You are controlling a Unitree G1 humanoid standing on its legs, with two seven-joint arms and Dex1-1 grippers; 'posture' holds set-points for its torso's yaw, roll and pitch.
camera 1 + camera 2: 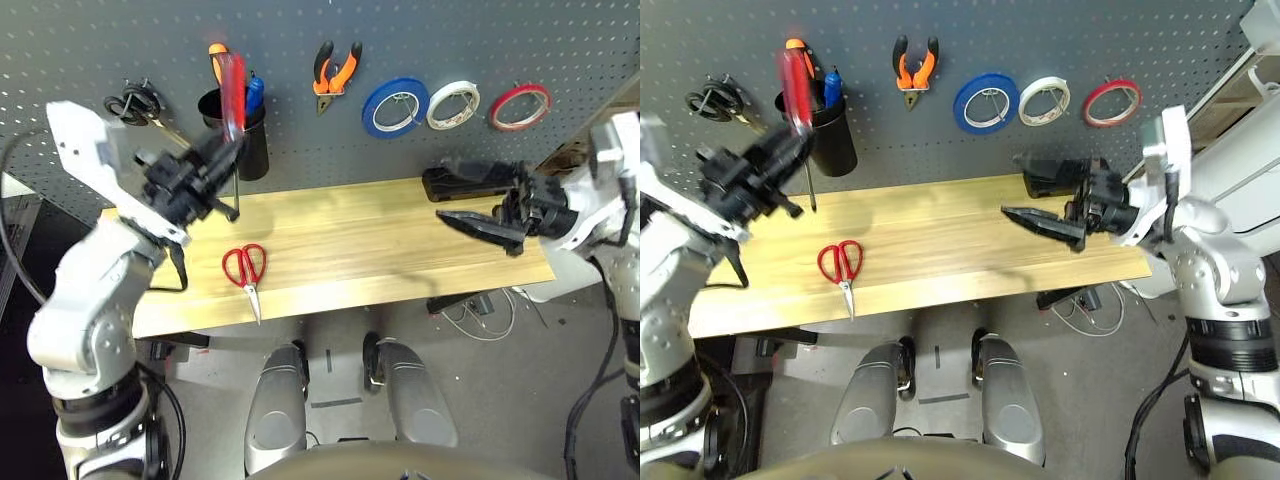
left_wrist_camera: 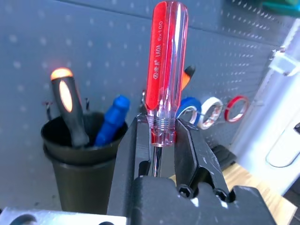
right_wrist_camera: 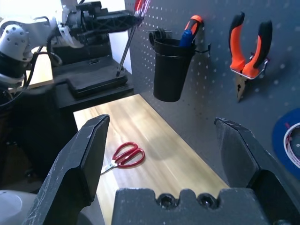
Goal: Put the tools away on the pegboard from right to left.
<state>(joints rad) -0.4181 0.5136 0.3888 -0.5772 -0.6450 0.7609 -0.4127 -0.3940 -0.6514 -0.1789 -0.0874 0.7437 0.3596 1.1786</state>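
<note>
The red-handled screwdriver [image 2: 165, 70] stands upright, clamped at its collar by the left gripper [image 2: 161, 140], just in front of the black cup [image 1: 236, 135] on the pegboard [image 1: 420, 40]. Pliers [image 1: 335, 70] and red tape ring [image 1: 520, 105] already hang; red scissors [image 1: 245, 268] lie on the table [image 1: 380, 250]. Next, probably lift and lower the shaft into the cup. Its tip is hard to make out. The right gripper [image 3: 164, 154] hovers, jaws spread, empty.
</note>
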